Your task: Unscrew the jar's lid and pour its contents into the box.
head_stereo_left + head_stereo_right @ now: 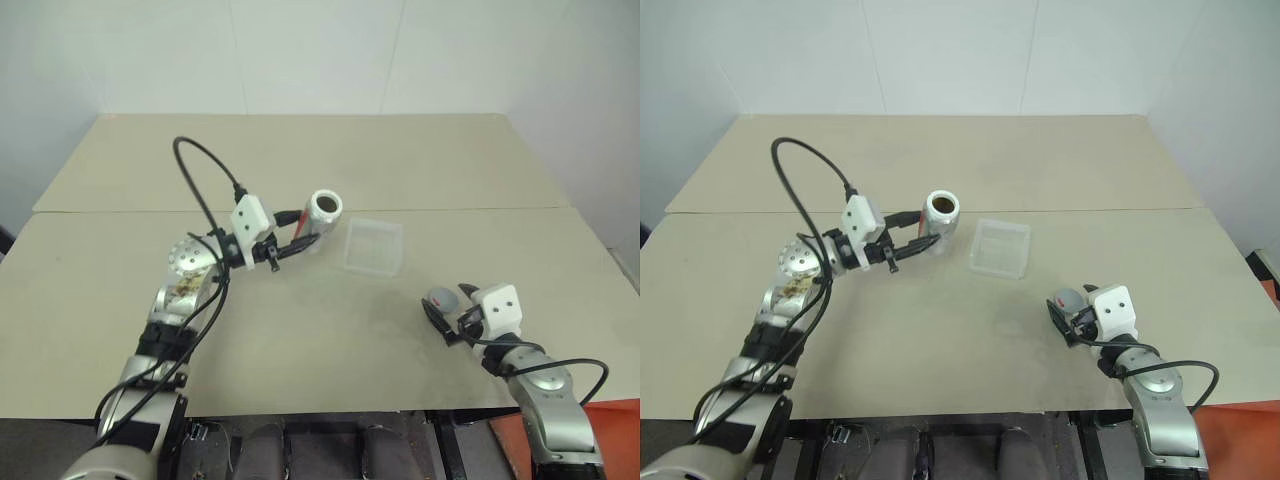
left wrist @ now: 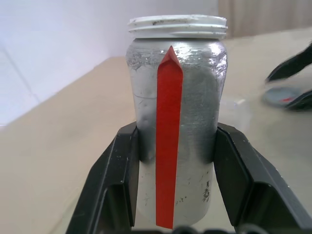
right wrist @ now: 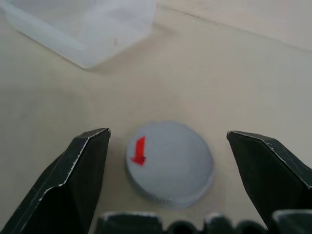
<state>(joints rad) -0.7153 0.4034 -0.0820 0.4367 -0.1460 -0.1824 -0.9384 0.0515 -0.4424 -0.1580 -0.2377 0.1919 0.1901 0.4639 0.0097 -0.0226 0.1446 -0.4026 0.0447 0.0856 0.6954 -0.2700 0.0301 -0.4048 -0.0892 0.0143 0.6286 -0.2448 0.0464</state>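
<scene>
So on my left side, the left gripper [image 1: 297, 237] is pinching the jar [image 1: 318, 218] around its body, lifted off the table [image 1: 300, 340] and tipped so the open mouth faces up toward the head camera. The threads are bare in the left wrist view, so the unscrewing part looks done to me. I can see something brown down inside the mouth, so I'd say the contents [image 1: 942, 207] haven't gone anywhere yet.

Just to the right of the jar sits the box [image 1: 374, 246], flat on the table and looking empty from here. Jar mouth is near its left wall but not over it.

Further right and closer to me, the right gripper [image 3: 168, 161] has its fingers spread wide, with the lid [image 3: 169, 163] lying flat on the table between them, red mark up. Neither finger seems to touch it, so I read that as set down and let go.

Next move as I see it: carry the jar over the box and roll the wrist until the mouth tips down. Nothing stands between jar and box. Walls are low though, so beans could bounce out.
</scene>
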